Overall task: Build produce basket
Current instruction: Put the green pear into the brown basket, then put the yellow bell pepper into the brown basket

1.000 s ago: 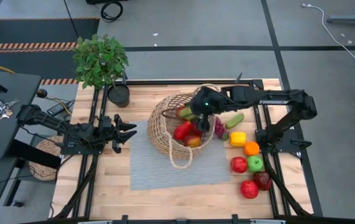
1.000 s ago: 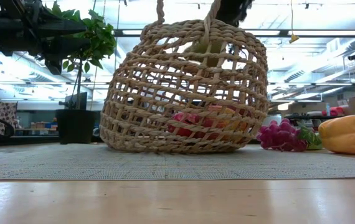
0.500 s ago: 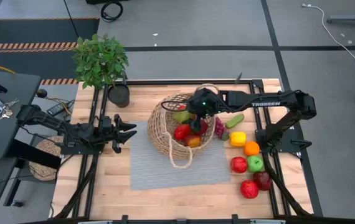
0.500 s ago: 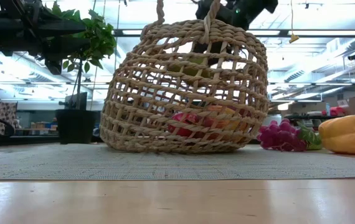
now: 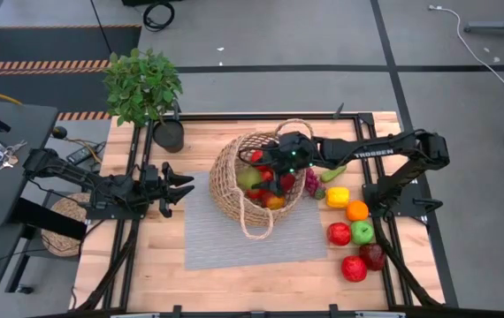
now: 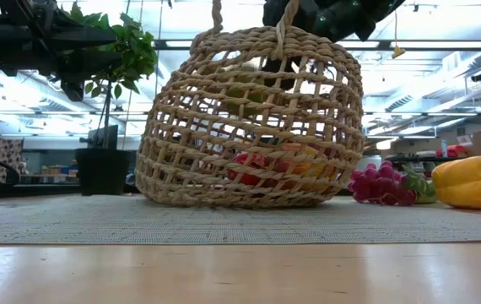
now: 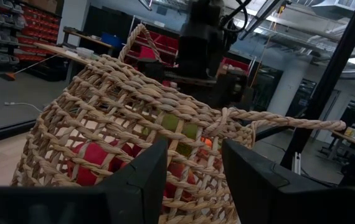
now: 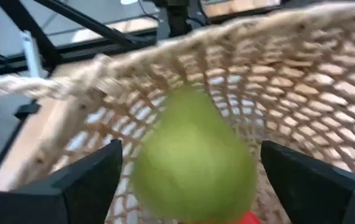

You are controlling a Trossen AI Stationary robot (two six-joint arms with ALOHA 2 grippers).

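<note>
surface: wood table (image 5: 234, 274), grey mat (image 5: 225, 238) | right claw (image 5: 270, 170) wide | left claw (image 5: 177, 187) wide

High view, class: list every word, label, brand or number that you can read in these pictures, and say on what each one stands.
"TROSSEN": white letters along the right arm's dark forearm, small but legible in the high view.

No other text can be read. The basket, the produce beside it and the grey mat carry no lettering. Shelves and bins in the room behind, seen in the left wrist view, are too blurred to read.
</note>
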